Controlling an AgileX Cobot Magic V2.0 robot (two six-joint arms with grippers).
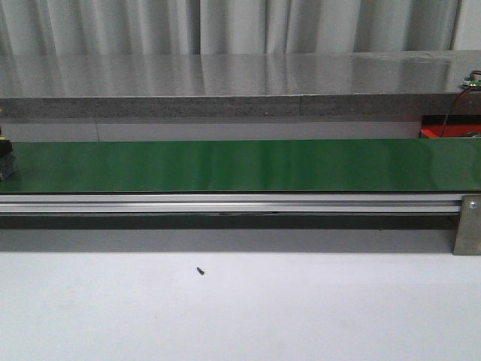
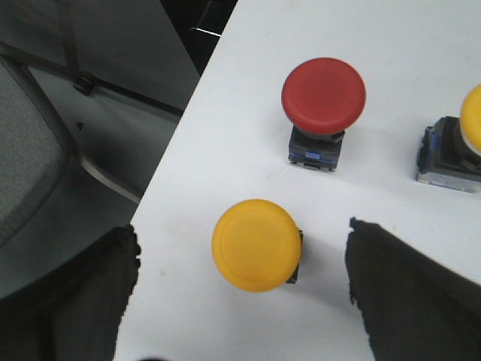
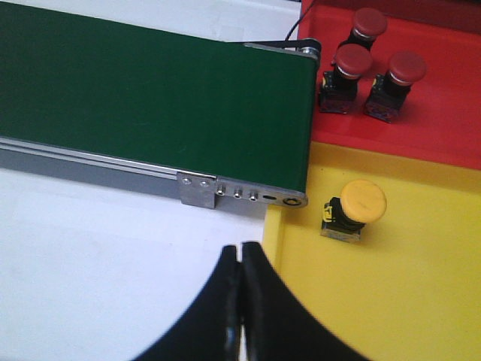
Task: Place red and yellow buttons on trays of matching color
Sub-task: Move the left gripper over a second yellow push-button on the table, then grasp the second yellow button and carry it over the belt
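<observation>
The long green belt [image 1: 240, 165] took up most of the front view, running, bare but for a button at the far left edge, from side to side across the white table [image 1: 240, 308], probably there to carry buttons from the left arm's end to the right arm's. That view showed no arm and almost nothing of the trays — only a sliver of red at its far right edge. The right wrist view supplied the rest: a red tray [image 3: 443, 113] and a yellow tray [image 3: 391, 301] sat side by side just past the belt's end, placed where arriving buttons could be sorted. Three red buttons [image 3: 353, 64] already stood in the red tray, and one yellow button [image 3: 353, 210] lay in the yellow one. The right gripper [image 3: 241, 301] hung above the table close to the yellow tray's edge, its fingers pressed together with nothing between them. The left wrist view showed the unsorted stock — a yellow button [image 2: 256, 244], a red button [image 2: 323, 95] and part of another yellow one at the picture's edge. The left gripper [image 2: 244, 293] was spread wide over the nearest yellow button, seemingly lined up to take it.
</observation>
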